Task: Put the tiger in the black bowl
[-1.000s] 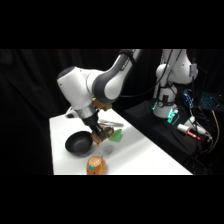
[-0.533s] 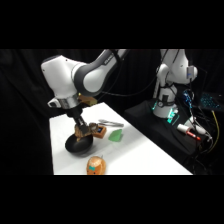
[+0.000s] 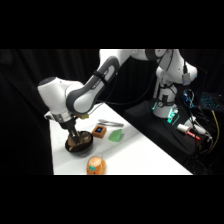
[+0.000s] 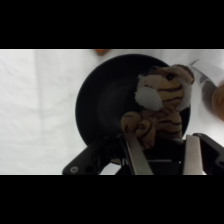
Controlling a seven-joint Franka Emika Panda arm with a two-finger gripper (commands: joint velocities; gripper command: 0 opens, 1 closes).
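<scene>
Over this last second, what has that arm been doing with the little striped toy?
The gripper carried the tiger from near the brown block leftward and down over the black bowl. It has let go of it. The orange ball, green piece and tongs stayed put.

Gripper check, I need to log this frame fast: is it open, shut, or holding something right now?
Gripper: open around the tiger, which rests in the black bowl.
</scene>
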